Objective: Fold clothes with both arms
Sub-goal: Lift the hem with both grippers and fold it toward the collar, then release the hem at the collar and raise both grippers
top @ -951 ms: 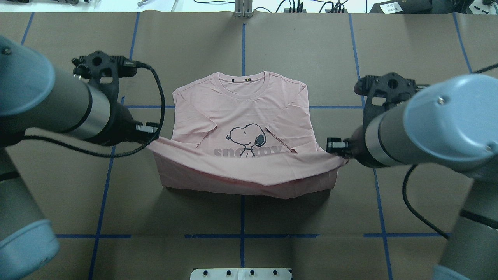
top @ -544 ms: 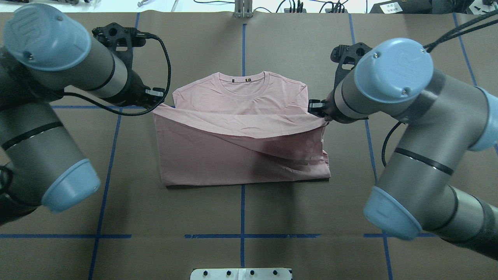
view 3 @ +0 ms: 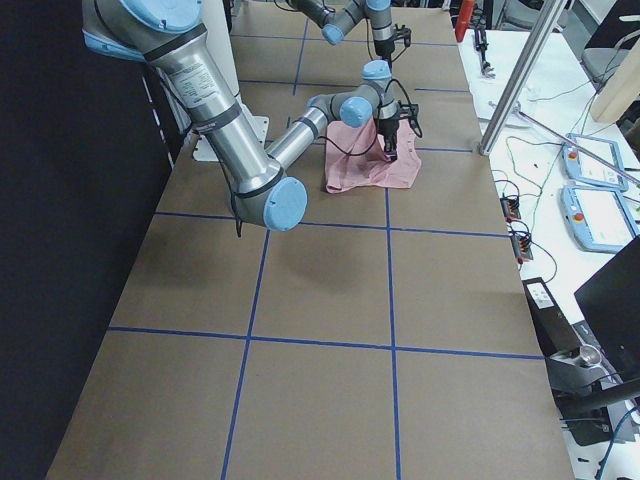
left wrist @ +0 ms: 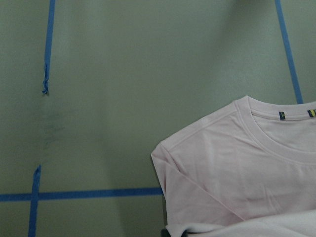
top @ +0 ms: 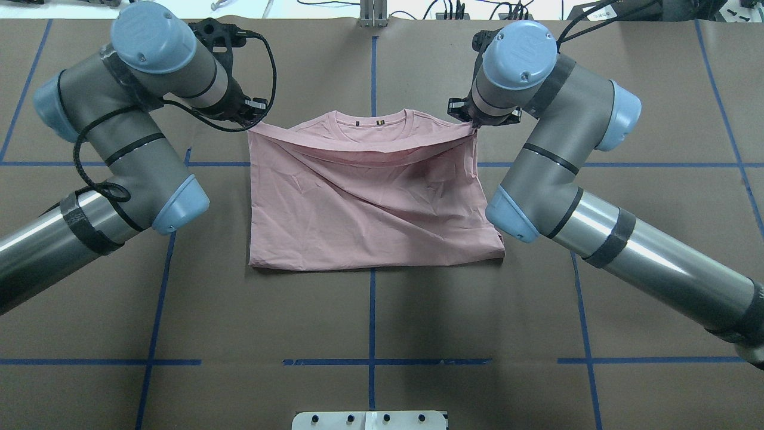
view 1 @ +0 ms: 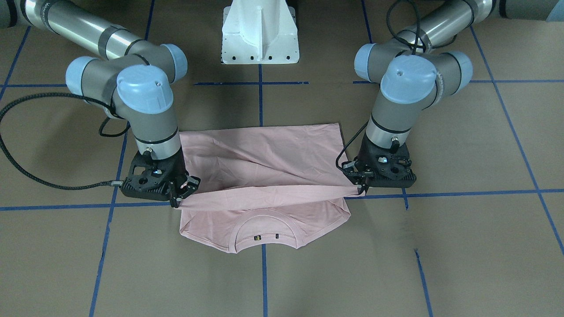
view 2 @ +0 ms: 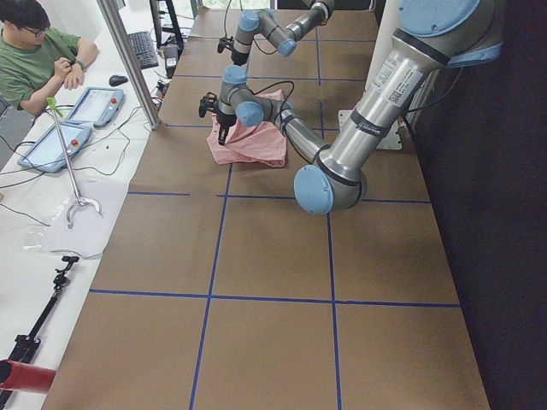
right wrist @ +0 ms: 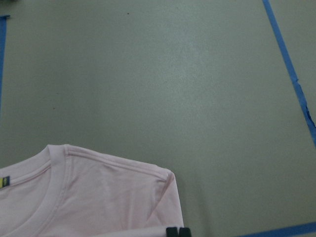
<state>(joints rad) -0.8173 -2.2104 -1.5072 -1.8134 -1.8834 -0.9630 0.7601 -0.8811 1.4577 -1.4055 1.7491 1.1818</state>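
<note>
The pale pink T-shirt (top: 370, 209) lies on the brown table, its lower half doubled over toward the collar (top: 375, 122), so the print is hidden. My left gripper (top: 249, 119) is shut on the left corner of the lifted hem, level with the shoulder. My right gripper (top: 474, 123) is shut on the right corner. The hem sags between them just short of the collar. From the front, the left gripper (view 1: 360, 188) and right gripper (view 1: 178, 201) pinch the hem above the T-shirt (view 1: 264, 176). The wrist views show the T-shirt's shoulders (left wrist: 237, 168) (right wrist: 98, 197) lying flat.
The white pedestal base (view 1: 260, 39) stands at the robot's side of the table. Blue tape lines (top: 371, 362) cross the brown cover. A metal post (top: 373, 15) sits at the far edge. A seated person (view 2: 34, 51) and tablets are beside the table.
Both grippers carried the hem away from the robot, from mid-shirt up to shoulder level. The fold now covers the dog print and lettering, and both arms have stretched forward.
</note>
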